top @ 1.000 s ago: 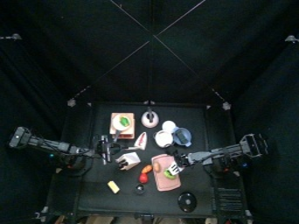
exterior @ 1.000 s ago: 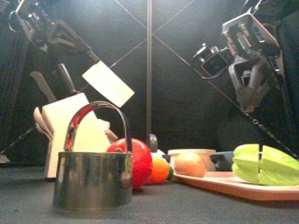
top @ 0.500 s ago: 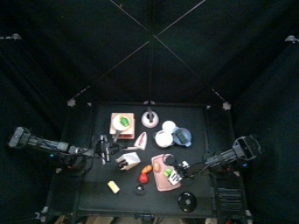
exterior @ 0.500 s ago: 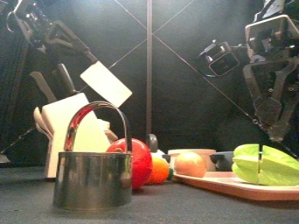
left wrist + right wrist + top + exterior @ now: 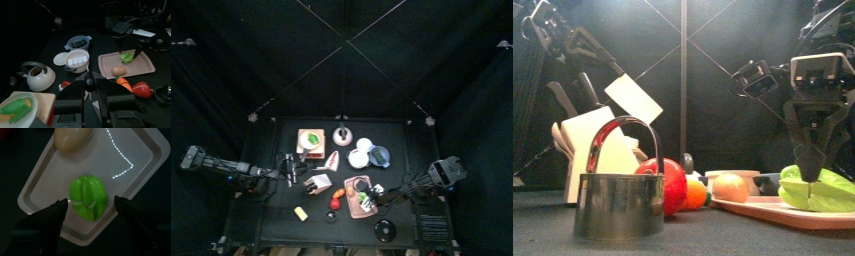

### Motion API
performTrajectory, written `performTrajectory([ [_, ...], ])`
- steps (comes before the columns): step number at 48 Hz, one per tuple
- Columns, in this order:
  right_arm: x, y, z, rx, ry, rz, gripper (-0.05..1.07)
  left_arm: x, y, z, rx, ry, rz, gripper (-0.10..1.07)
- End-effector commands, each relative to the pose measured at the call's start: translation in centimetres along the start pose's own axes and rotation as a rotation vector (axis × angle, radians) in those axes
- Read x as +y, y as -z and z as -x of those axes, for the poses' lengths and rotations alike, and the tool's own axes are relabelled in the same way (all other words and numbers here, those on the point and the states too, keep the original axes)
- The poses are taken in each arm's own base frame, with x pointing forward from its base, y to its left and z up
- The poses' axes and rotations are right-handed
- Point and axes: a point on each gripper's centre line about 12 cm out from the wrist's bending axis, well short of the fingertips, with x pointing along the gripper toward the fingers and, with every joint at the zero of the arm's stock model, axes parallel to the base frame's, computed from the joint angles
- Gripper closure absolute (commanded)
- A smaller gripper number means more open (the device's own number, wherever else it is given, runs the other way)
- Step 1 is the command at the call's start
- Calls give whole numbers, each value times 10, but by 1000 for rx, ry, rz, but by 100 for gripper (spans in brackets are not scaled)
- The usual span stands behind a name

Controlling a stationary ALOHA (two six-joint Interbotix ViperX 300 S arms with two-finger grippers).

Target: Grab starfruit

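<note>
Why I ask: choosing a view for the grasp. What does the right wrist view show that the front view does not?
Only right wrist: most of the outline of the pink tray, and gaps between the jaws of the open right end effector and the green ridged toy starfruit. Only front: the steel handled cup, the white knife block. Both: red toy fruit, starfruit, tray, beige oval piece, right end effector.

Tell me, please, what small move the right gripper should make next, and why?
Probably a short straight descent, then close. The right gripper is open, its jaws on either side of the green starfruit, which lies on the pink board apart from the beige piece. It does not yet appear gripped.
</note>
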Motion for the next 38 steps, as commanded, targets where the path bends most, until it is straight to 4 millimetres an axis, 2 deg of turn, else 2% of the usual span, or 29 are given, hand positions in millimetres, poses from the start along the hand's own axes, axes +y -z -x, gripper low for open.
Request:
performTrajectory([
  [1, 7, -7, 5, -25, -34, 2, 0, 1, -4, 0, -10, -5, 3, 49],
  [10, 3, -3, -3, -16, -16, 16, 1, 1, -4, 0, -11, -4, 3, 49],
  [28, 1, -3, -6, -17, -3, 29, 2, 1, -3, 0, -6, -5, 10, 49],
  [32, 1, -3, -8, -15, 0, 28, 5, 1, -4, 0, -7, -3, 10, 49],
  [38, 2, -2, -9, -14, -3, 29, 18, 1, -3, 0, -6, -5, 10, 49],
])
